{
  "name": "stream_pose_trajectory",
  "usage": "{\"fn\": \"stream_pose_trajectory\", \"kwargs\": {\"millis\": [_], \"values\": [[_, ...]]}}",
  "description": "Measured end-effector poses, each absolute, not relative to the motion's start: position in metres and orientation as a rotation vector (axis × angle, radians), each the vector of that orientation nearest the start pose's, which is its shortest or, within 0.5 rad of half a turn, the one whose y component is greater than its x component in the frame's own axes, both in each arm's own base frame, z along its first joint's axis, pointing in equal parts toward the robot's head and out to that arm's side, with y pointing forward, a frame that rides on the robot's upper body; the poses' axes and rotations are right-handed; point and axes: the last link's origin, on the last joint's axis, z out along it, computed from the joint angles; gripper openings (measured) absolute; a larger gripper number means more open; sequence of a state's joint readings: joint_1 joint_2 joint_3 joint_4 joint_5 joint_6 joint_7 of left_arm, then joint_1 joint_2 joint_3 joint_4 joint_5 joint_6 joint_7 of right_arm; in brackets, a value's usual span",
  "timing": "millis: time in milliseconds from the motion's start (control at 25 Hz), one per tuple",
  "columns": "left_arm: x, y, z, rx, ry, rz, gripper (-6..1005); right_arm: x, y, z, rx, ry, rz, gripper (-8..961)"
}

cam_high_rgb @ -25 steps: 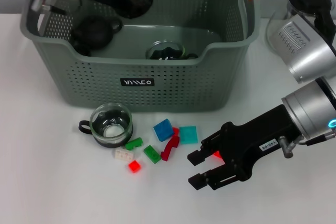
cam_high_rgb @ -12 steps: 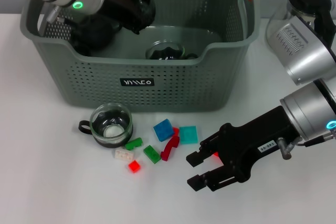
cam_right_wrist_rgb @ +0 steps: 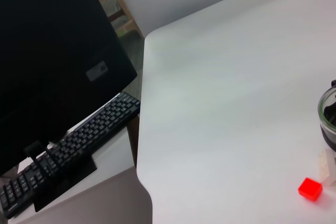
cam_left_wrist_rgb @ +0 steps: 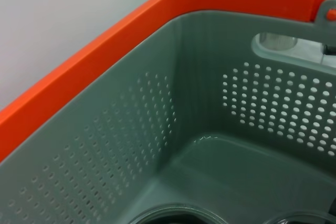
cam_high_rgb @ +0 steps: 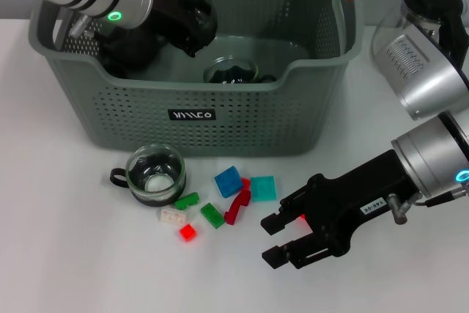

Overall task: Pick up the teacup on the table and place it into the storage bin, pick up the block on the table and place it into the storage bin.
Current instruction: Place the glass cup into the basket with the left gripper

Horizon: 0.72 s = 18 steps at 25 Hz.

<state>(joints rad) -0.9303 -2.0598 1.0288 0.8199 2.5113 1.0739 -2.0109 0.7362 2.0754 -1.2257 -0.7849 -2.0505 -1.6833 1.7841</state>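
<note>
The grey-green storage bin (cam_high_rgb: 242,126) stands at the back of the white table. My left gripper (cam_high_rgb: 179,16) is inside the middle of the bin, shut on a glass teacup (cam_high_rgb: 194,5) held above the floor. Another teacup (cam_high_rgb: 231,71) lies in the bin. A third teacup (cam_high_rgb: 154,174) stands on the table in front of the bin. To its right lie several blocks, among them a blue one (cam_high_rgb: 228,180) and a small red one (cam_high_rgb: 187,232). My right gripper (cam_high_rgb: 277,238) hovers open just right of the blocks, with a red block (cam_high_rgb: 301,217) under it.
A glass pot (cam_high_rgb: 421,5) with a black lid stands right of the bin, behind my right arm. The left wrist view shows the bin's perforated wall (cam_left_wrist_rgb: 131,145) and orange handle (cam_left_wrist_rgb: 105,45). Beyond the table edge (cam_right_wrist_rgb: 144,129) are a monitor (cam_right_wrist_rgb: 52,61) and keyboard (cam_right_wrist_rgb: 73,145).
My left arm has come down and to the right into the bin with the teacup. The right gripper has barely moved.
</note>
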Motion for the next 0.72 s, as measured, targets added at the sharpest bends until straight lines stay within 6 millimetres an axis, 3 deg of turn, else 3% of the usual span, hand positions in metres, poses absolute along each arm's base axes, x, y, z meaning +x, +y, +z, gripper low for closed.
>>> {"fn": "stream_pose_trajectory", "kwargs": {"millis": [720], "values": [[-0.1531, 0.4599, -0.0047, -2.567, -0.421, 0.165, 107, 0.1676, 0.3253, -0.0496, -3.342, 0.534, 0.170, 553]]}}
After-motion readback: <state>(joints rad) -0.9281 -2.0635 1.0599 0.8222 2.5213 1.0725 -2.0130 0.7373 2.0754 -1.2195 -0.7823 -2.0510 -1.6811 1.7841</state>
